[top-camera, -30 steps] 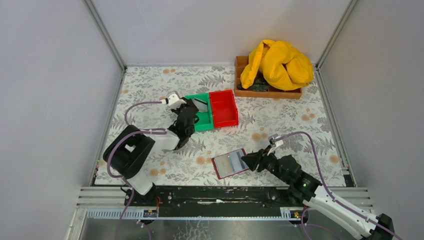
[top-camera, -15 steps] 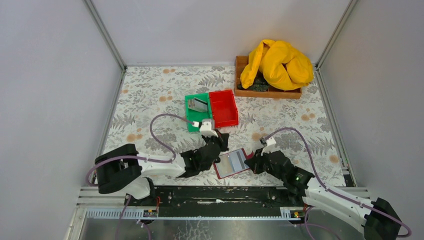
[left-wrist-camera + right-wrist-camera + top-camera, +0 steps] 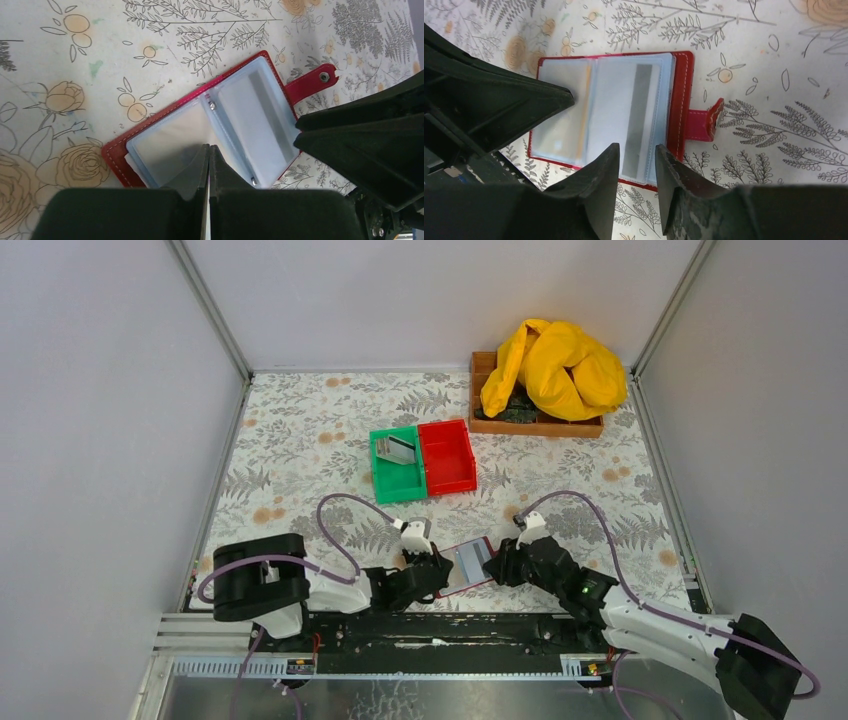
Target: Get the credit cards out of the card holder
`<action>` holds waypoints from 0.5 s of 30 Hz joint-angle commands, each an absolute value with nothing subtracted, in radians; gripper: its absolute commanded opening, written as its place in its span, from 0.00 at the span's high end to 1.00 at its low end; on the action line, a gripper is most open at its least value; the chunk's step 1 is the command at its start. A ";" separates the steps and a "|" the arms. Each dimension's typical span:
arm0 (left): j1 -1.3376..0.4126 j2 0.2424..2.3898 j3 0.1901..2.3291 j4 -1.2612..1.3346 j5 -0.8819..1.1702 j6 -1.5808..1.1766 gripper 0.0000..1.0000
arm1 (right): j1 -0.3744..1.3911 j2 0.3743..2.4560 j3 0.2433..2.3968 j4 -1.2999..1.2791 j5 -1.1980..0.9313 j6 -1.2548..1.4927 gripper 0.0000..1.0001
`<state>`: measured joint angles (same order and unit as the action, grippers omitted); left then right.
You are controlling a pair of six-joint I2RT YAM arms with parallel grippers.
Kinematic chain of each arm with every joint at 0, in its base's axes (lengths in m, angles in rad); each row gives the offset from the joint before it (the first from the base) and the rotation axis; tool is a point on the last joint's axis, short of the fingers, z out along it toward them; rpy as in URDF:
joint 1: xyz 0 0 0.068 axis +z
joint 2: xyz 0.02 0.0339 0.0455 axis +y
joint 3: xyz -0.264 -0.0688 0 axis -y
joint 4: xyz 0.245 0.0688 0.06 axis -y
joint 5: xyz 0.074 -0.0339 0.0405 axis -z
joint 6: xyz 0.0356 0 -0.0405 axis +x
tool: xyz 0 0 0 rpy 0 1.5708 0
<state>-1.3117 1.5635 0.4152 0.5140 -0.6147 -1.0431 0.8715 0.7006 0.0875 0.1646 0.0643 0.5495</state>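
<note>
The card holder [image 3: 470, 561] lies open near the table's front edge, dark red with grey-blue sleeves [image 3: 250, 110]. One of the credit cards, white-grey with a dark stripe [image 3: 640, 115], sits in the sleeve next to the snap strap. A tan edge of another card [image 3: 584, 107] shows in the other page. A grey card [image 3: 399, 450] lies in the green bin [image 3: 385, 480]. My left gripper [image 3: 208, 148] is shut, its tip resting on the page far from the strap. My right gripper [image 3: 637, 149] is open, its fingers straddling the striped card's near end.
A red bin [image 3: 447, 456] adjoins the green one. At the back right, a wooden tray [image 3: 483, 422] holds a yellow cloth [image 3: 553, 368]. Grey walls close in both sides. The two grippers almost meet over the holder.
My left arm swung from the green bin down to the card holder and shut. A grey card now lies in the green bin. My right gripper's jaws stand narrower than before.
</note>
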 commanded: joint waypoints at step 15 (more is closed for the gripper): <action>-1.316 1.634 0.415 0.485 -0.582 -1.131 1.00 | 0.870 0.820 0.097 0.340 -0.001 0.614 0.55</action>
